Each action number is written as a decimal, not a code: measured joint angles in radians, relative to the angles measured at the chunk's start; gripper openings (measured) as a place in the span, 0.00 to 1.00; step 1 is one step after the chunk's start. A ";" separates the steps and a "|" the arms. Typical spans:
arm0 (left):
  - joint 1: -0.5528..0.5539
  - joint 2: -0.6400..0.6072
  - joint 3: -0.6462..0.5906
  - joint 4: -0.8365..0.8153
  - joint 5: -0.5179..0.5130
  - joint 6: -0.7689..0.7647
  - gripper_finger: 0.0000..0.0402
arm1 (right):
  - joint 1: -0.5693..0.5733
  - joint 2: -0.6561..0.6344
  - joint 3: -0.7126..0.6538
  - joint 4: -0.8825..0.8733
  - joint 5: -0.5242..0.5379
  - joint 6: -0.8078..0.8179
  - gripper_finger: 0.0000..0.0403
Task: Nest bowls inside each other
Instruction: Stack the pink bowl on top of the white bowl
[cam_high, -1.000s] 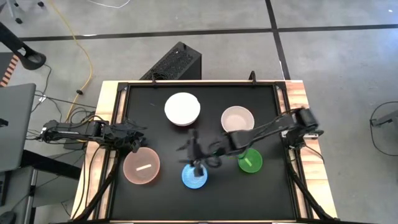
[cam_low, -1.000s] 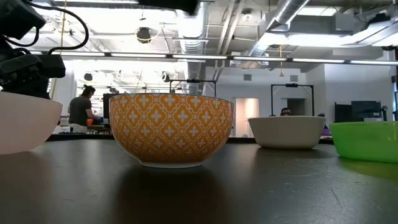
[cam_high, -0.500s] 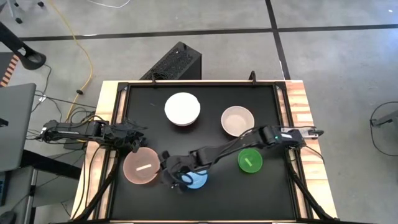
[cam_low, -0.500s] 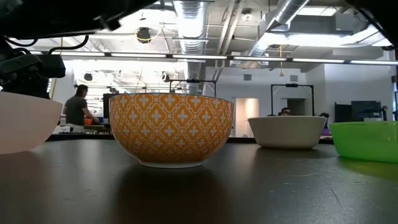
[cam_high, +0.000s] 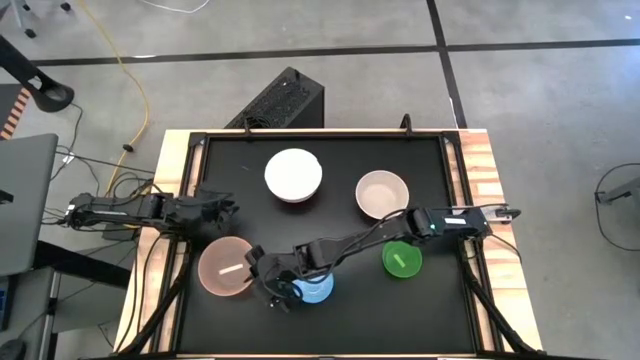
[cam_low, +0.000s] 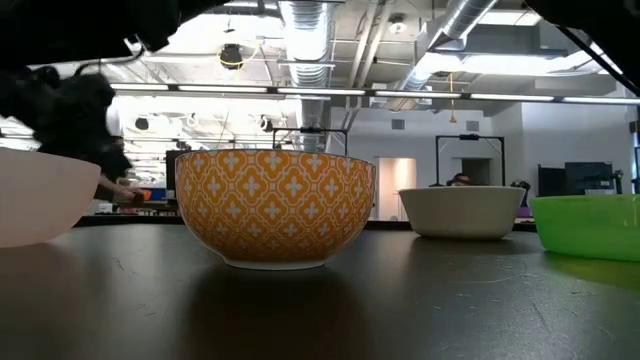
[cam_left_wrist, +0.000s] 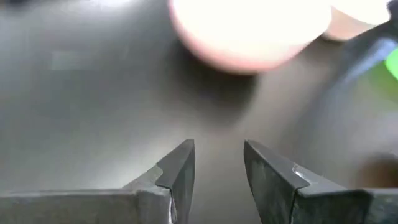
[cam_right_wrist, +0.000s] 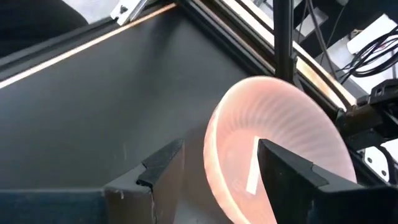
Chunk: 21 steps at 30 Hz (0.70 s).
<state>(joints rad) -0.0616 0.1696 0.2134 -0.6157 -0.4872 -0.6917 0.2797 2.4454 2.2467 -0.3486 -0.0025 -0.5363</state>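
Observation:
Five bowls stand upright on their bases on the black table top: white (cam_high: 293, 174), beige (cam_high: 382, 193), translucent pink (cam_high: 226, 267), light blue (cam_high: 314, 290), green (cam_high: 402, 258). My right gripper (cam_high: 256, 272) reaches across the table to the gap between the pink and blue bowls. It is open, and in its wrist view its fingers (cam_right_wrist: 163, 167) stand either side of the pink bowl's near rim (cam_right_wrist: 211, 155); I cannot tell whether they touch it. My left gripper (cam_high: 228, 205) waits open (cam_left_wrist: 217, 168) at the table's left edge, above and beyond the pink bowl (cam_left_wrist: 249, 31).
The table top has a raised black frame (cam_high: 320, 133) with wooden strips on both sides. In the low view an orange-patterned bowl wall (cam_low: 275, 205) fills the middle, with the pink (cam_low: 40, 195), beige (cam_low: 465, 210) and green (cam_low: 590, 225) bowls around it.
My right arm has stretched out toward the table's left edge, sinking and rolling, from above the blue bowl to the pink bowl's right rim; its fingers have stayed open. My left gripper has tipped up a little in place. No bowl has moved.

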 joint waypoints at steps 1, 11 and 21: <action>0.000 0.000 0.000 0.038 -0.002 0.074 0.32 | -0.004 0.000 0.000 -0.002 0.000 -0.008 0.56; -0.001 -0.005 0.000 0.244 0.039 0.503 0.32 | -0.032 0.037 -0.001 0.019 -0.001 -0.048 0.56; -0.001 -0.170 -0.060 0.394 0.195 0.724 0.32 | -0.035 0.048 -0.001 0.022 -0.001 -0.070 0.56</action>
<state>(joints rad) -0.0626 -0.0003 0.1530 -0.2220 -0.2926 0.0328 0.2450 2.4939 2.2459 -0.3266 -0.0036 -0.6059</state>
